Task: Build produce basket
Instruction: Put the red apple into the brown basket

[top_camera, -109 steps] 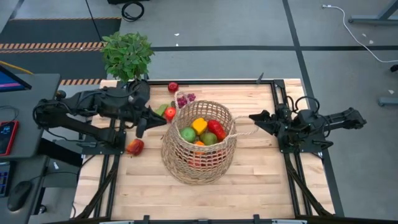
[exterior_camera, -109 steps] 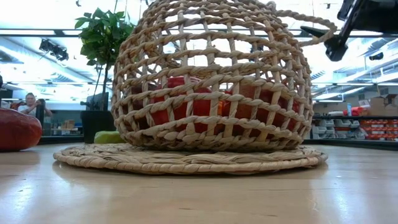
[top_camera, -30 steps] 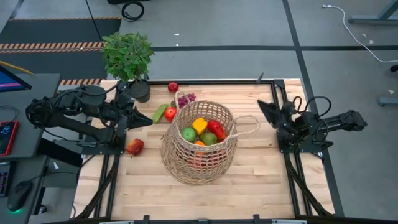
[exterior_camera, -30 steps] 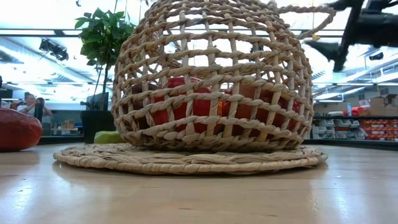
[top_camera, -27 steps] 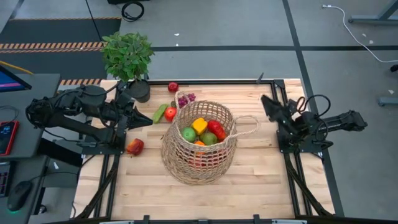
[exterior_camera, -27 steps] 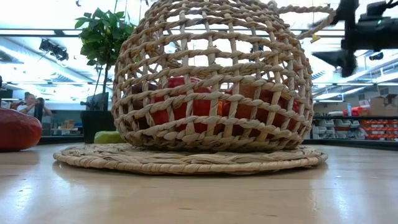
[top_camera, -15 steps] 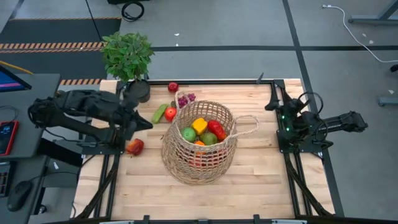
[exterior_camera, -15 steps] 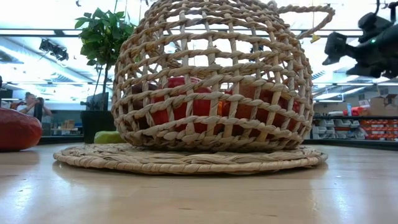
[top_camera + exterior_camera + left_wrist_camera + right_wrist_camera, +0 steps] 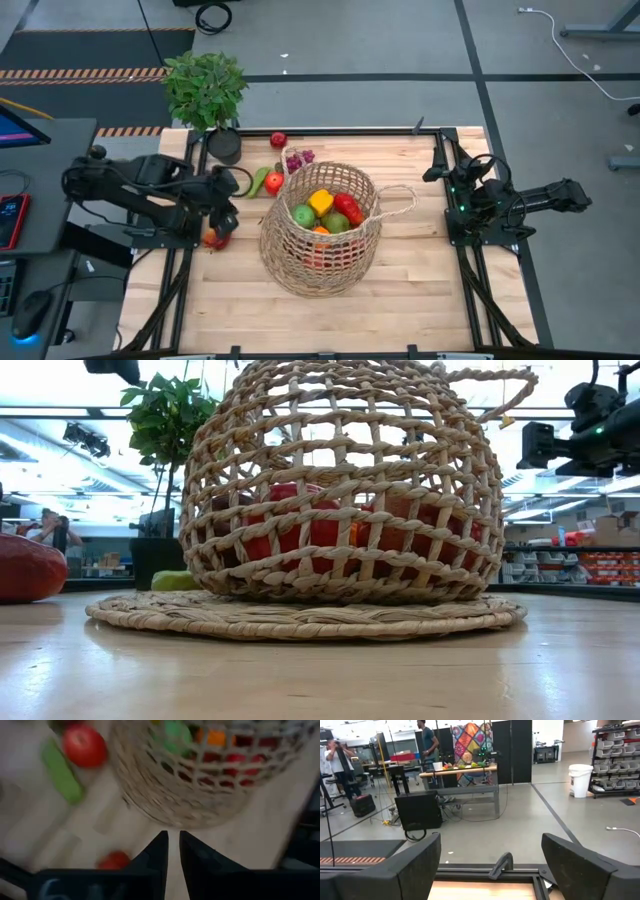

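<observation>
The left gripper (image 9: 222, 222) hangs over the red apple (image 9: 212, 238) lying on the wooden surface (image 9: 420, 290) left of the round tan wicker basket (image 9: 320, 228), fingers clenched together and empty. They should spread before descending, then straddle the apple squarely. The right gripper (image 9: 437, 172) waits by the far right edge, fingers parted, holding nothing.

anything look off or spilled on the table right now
Nothing spilled. The basket stands upright on its mat. Some produce still lies outside it: red apples, a cucumber and grapes.
</observation>
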Controlling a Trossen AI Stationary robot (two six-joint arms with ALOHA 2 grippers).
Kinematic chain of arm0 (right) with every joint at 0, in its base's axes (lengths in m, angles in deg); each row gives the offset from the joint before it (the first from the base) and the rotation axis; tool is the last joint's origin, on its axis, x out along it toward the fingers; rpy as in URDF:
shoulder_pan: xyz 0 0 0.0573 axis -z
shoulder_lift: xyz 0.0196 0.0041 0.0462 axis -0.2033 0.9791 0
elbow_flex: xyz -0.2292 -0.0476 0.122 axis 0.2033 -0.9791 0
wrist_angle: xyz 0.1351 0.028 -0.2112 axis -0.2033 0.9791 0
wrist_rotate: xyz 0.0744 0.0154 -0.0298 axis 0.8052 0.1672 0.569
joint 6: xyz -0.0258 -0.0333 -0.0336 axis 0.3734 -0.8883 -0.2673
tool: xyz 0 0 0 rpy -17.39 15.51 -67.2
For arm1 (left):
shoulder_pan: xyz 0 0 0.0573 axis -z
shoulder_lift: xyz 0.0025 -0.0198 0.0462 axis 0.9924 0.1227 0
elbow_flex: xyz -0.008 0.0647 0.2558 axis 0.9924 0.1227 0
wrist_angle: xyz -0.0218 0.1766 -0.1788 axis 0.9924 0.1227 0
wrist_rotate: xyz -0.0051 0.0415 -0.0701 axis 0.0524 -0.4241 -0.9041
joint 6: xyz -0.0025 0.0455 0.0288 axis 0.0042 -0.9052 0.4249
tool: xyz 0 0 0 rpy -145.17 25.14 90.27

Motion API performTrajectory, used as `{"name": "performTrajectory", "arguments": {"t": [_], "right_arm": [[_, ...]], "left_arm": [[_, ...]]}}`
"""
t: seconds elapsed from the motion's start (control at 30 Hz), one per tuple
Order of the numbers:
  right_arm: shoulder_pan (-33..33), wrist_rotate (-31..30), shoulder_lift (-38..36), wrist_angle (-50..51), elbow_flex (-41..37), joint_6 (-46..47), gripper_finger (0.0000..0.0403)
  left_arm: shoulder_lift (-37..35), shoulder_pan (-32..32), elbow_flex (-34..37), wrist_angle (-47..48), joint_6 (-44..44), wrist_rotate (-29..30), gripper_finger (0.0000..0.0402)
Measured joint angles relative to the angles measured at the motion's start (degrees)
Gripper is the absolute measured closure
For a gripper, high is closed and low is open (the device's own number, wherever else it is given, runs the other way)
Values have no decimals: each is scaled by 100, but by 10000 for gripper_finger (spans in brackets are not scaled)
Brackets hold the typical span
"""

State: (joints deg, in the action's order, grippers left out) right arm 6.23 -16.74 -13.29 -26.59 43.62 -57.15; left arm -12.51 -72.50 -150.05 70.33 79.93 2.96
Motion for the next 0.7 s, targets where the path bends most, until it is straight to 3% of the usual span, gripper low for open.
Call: {"name": "performTrajectory", "arguments": {"t": [0.13, 0.3, 0.5, 0.7], "right_arm": [[1, 2, 0, 0, 0, 0, 54], [2, 2, 0, -3, -1, 0, 54], [0, 4, 0, -1, -2, 0, 54], [1, 4, 0, -1, -2, 1, 54]], "left_arm": [[-273, 93, 93, -4, -57, 738, 349], [-952, 86, 1027, -65, 623, 826, 349], [-1543, 106, 2508, -584, 2006, 641, 345], [-1560, 104, 3138, -660, 2725, 100, 308]]}}
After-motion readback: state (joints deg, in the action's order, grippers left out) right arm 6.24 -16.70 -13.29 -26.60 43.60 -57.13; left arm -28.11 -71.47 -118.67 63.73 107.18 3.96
